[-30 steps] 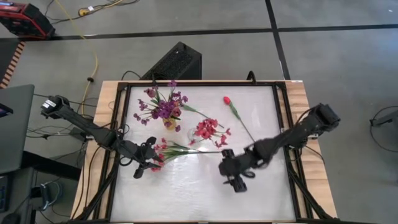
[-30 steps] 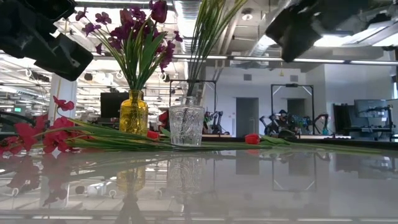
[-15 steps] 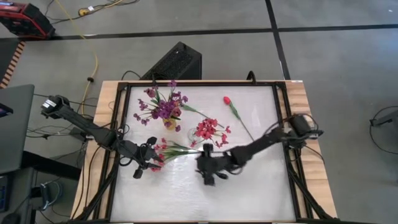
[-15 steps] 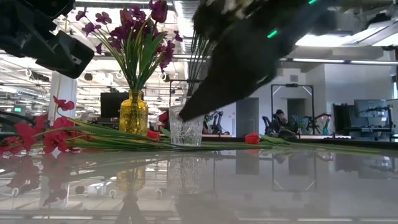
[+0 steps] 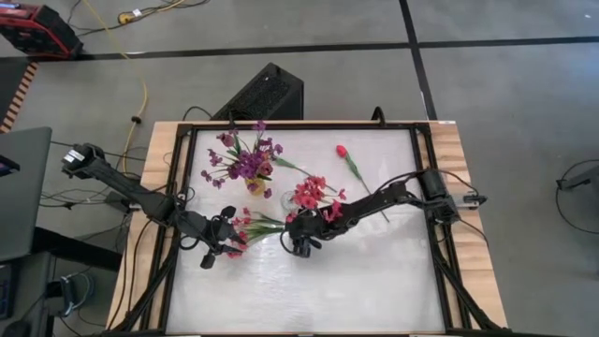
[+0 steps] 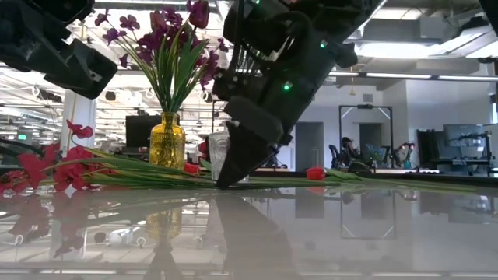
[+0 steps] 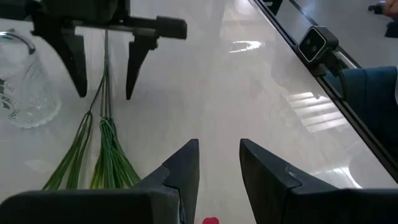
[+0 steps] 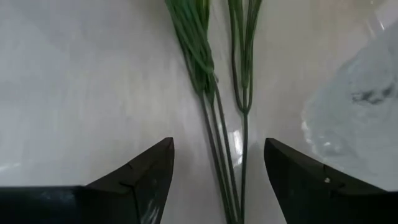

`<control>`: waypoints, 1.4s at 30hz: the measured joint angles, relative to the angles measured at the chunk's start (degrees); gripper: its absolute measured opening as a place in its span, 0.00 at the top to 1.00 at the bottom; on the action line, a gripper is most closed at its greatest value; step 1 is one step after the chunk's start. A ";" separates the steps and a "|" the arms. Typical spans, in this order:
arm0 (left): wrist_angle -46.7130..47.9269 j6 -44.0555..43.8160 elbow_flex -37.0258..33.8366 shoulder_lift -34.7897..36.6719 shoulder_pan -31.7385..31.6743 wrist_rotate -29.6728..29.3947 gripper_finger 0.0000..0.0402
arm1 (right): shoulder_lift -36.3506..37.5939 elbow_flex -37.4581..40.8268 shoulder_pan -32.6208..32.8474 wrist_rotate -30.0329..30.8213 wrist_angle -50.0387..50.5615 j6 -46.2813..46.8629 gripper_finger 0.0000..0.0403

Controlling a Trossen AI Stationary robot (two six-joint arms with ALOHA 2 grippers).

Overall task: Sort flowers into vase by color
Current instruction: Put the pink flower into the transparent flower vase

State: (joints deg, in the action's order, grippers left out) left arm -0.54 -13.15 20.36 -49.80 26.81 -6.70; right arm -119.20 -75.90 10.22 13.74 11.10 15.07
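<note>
Two vases are seen near the back-left of the white table [image 5: 374, 281]: a yellow vase [image 6: 167, 141] with the purple sprays [image 5: 245, 161], and a clear glass vase [image 7: 25, 84] just beside it with the red-pink sprays [image 5: 314, 195] standing in it.

At least two loose red-pink sprays are laid flat on the table in front of the vases, blossoms toward the left arm, thin green stems [image 8: 214, 68] running toward the glass vase. A single red tulip [image 5: 343, 151] is laid well apart, toward the back-right, its stem running diagonally toward the right arm.

Right gripper [image 5: 301, 241]: lowered over the stem ends of the loose sprays, just in front of the glass vase. Fingers are spread wide, one on each side of the stems; in the right wrist view the stems are seen between the two fingers [image 8: 137, 177], no contact with either. In the low view the fingertip is seen at the table surface.

Left gripper [image 5: 223, 245]: positioned at the blossom end of the same sprays, near the table's left edge. In the left wrist view its fingers [image 7: 180, 177] are parted by a narrow gap; a bit of red blossom is visible low between them, but whether it is pinched cannot be told.
</note>
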 joint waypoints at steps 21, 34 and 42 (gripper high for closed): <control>0.13 -1.02 0.00 0.02 0.96 0.07 0.74 | 0.76 0.32 4.25 -7.28 0.53 -0.49 0.96; -2.05 0.52 -0.04 -0.20 2.80 -3.25 0.74 | 20.28 20.02 14.04 -3.73 -40.00 -11.88 0.96; -33.75 14.21 0.00 -10.40 2.84 -5.74 0.74 | 14.56 23.89 11.87 -1.49 -75.09 -15.58 0.96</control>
State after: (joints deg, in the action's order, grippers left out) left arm -34.29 1.07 20.36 -60.20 29.65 -12.44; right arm -104.63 -52.01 22.09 12.25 -64.00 -0.51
